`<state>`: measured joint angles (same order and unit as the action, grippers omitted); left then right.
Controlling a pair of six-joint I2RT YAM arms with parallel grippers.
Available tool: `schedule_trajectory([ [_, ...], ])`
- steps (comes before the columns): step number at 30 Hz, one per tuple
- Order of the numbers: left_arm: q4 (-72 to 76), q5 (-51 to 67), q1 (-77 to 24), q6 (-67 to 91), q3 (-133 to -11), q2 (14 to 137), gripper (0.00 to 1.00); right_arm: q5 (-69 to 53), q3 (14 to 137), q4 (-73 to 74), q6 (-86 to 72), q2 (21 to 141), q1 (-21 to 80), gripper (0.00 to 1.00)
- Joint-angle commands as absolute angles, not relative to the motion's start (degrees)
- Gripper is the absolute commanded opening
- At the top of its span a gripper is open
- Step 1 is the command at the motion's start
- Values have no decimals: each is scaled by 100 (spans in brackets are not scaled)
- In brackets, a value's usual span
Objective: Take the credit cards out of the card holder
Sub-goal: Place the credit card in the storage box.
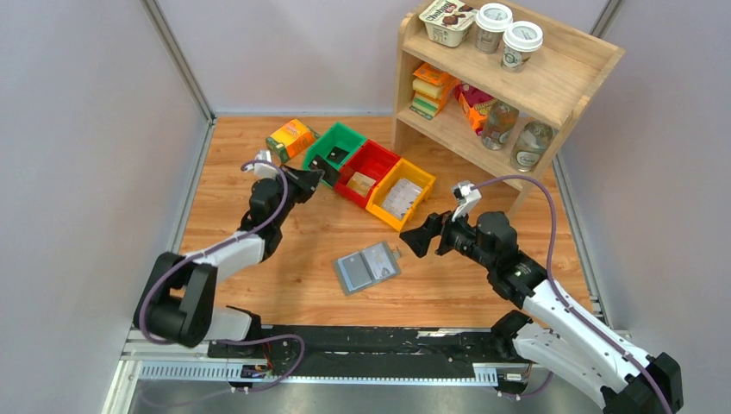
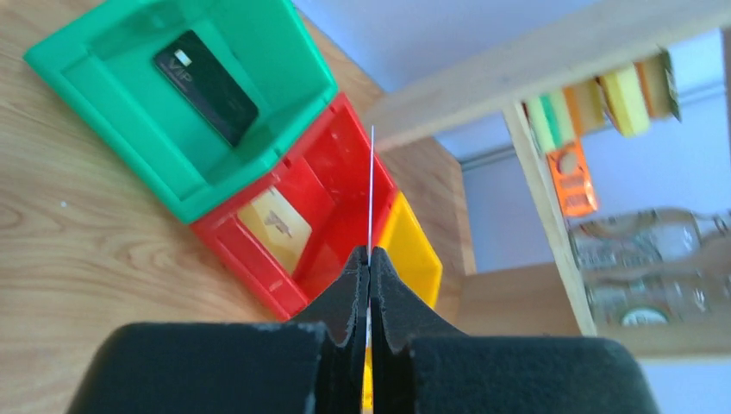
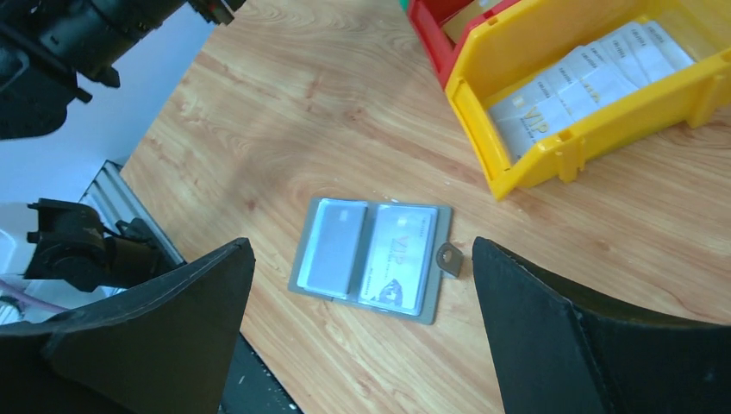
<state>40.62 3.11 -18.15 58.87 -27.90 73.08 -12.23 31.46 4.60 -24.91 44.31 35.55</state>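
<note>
From the top camera I am seeing the card holder (image 1: 366, 267) lying open and flat on the wooden table (image 1: 259, 285), near the right gripper (image 1: 415, 235). That gripper's fingers are spreading wide with nothing between them. The left gripper (image 1: 321, 177) is hovering at the near edge of the green bin (image 1: 345, 128), which is sitting in a row with the red bin (image 1: 384, 153) and the yellow bin (image 1: 422, 177).

Through the left wrist camera, the left gripper (image 2: 369, 254) is pinching tight on a thin card (image 2: 371, 181), seen edge-on and standing up from the fingertips. Beyond it, a black card (image 2: 205, 86) is lying in the green bin (image 2: 103, 95) and a gold card (image 2: 274, 226) in the red bin (image 2: 345, 172).

Through the right wrist camera, the right gripper (image 3: 360, 250) is gaping, its pads apart from everything. The card holder (image 3: 371, 259) is resting on the table (image 3: 328, 112), showing a grey card (image 3: 332, 246) in one clear pocket and a silver VIP card (image 3: 398, 259) in the other. Its snap tab (image 3: 448, 257) is pointing toward the yellow bin (image 3: 560, 155), where white cards (image 3: 595, 78) are lying.
</note>
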Motion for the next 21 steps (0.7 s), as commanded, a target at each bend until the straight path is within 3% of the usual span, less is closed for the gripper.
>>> schedule_trajectory([
  [1,4315,-148,-1574,6477,-3559,8363,0,-642,2883,-202,-2198,4096,3542,100],
  [10,4096,-466,-1415,7181,-5000,10237,0,-352,2654,-281,-2118,3867,3533,100],
  [21,3095,157,-1151,7347,-6055,11039,0,-246,2610,-281,-2100,3814,3533,100],
])
